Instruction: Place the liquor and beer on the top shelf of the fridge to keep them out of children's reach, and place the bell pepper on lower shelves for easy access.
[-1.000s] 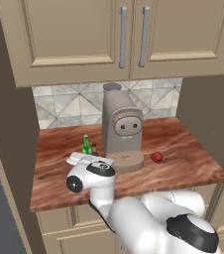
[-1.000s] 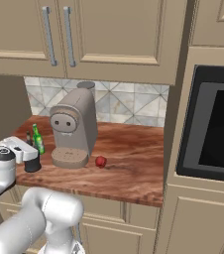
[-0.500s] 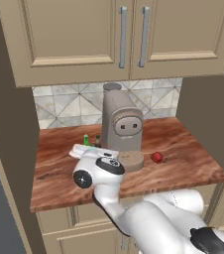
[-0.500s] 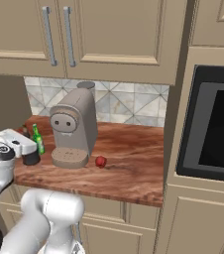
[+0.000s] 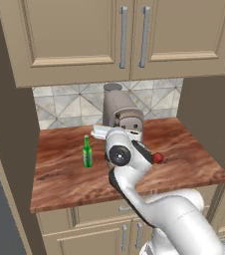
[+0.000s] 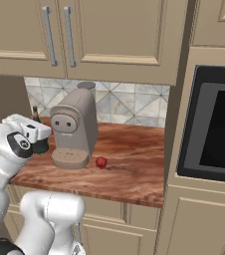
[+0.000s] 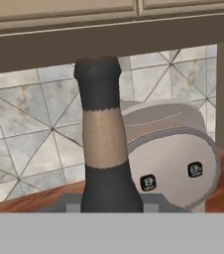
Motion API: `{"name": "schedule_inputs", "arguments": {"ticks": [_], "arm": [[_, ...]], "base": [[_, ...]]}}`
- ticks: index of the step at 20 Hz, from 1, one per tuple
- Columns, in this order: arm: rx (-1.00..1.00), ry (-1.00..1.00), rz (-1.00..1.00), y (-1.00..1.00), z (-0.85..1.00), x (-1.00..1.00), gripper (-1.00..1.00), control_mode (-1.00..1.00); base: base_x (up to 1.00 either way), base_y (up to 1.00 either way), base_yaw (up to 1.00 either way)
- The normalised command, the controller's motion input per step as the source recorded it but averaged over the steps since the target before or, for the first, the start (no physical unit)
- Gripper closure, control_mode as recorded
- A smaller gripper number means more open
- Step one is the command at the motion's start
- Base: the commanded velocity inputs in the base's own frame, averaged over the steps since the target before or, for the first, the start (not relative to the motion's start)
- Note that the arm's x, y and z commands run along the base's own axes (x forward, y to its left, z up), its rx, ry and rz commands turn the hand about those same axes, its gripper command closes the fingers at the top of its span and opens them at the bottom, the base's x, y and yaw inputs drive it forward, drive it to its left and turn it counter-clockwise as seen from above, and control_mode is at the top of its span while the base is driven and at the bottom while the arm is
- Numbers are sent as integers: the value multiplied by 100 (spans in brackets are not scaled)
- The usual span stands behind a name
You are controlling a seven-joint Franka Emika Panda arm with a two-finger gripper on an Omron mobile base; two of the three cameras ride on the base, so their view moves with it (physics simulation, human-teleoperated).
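The squat black liquor bottle point(image 7: 105, 163) rises upright close before the hand camera: a dark body at the bottom, a narrow neck with a pale brownish band, and a dark cap on top. In the right base view part of its black body point(image 6: 40, 146) shows at the hand, lifted off the wooden tabletop point(image 5: 59, 169). The slim bright green glass beer bottle point(image 5: 87, 152) stands upright on the tabletop's left part. The small glossy red bell pepper point(image 6: 101, 162) rests on the tabletop, well apart from the beer bottle.
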Motion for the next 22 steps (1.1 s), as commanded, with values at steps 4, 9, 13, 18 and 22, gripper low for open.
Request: {"name": "schedule_inputs", "arguments": {"ticks": [4,9,13,18,22], "arm": [[1,0,7,-62,75,-26,100,-100],[2,3,3,-71,80,-13,100,-100],[0,9,3,-77,74,-27,100,-100],[0,16,8,-63,59,-43,100,-100],[-6,20,20,-29,14,-72,100,-100]], "base": [[0,0,0],[0,0,0],[0,0,0],[0,0,0],[0,0,0]]}}
